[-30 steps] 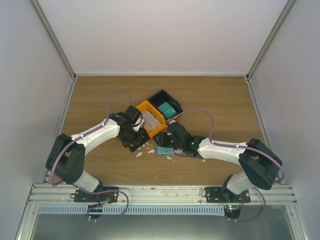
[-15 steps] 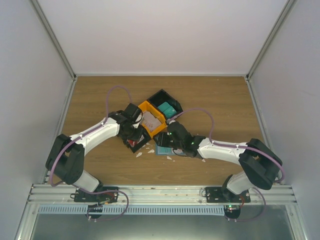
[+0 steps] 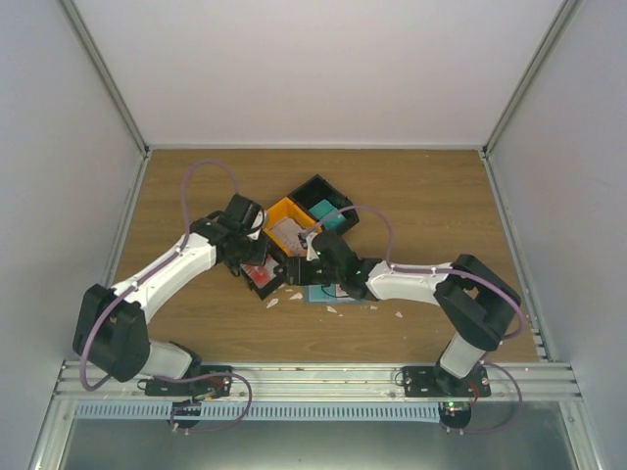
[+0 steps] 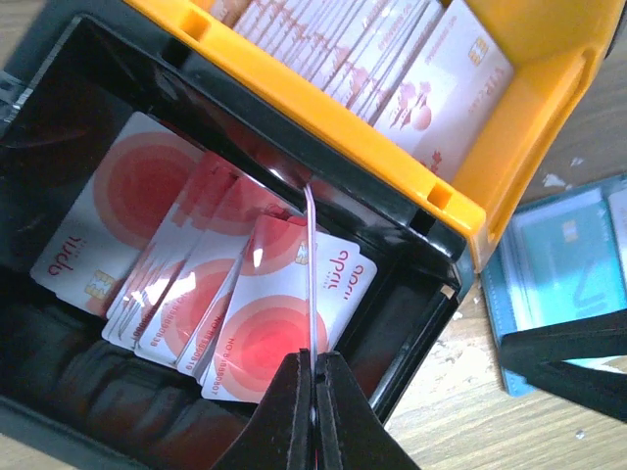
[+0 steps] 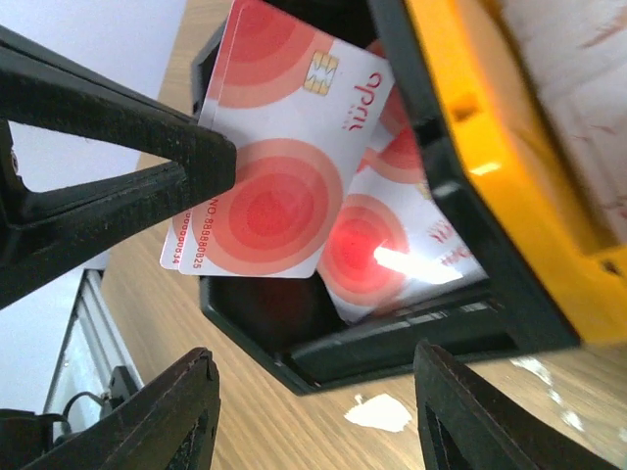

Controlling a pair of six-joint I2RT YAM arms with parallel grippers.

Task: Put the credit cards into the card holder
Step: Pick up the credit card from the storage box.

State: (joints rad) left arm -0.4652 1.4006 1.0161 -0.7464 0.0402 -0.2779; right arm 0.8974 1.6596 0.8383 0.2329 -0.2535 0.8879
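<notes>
Red and white credit cards (image 4: 176, 264) lie fanned in a black bin (image 4: 421, 284). My left gripper (image 4: 313, 357) is shut on two cards (image 4: 311, 245), seen edge-on and lifted above the pile. The right wrist view shows one card's face (image 5: 284, 166), with the second card's edge just behind it, pinched by the left fingers (image 5: 118, 166). My right gripper (image 5: 312, 354) stands open and holds nothing, low in front of the bin's near wall. The blue-teal card holder (image 4: 558, 259) lies flat on the table to the right of the bins (image 3: 321, 293).
An orange bin (image 4: 509, 147) packed with upright cards touches the black bin. A second black bin (image 3: 312, 191) holds a bright teal stack. White scraps (image 5: 377, 413) dot the wooden table (image 3: 431, 206). Both grippers (image 3: 257, 266) (image 3: 306, 262) crowd the bins.
My left gripper has shut on two cards and raised them from the pile. My right gripper has swung left toward the black bin and opened wider.
</notes>
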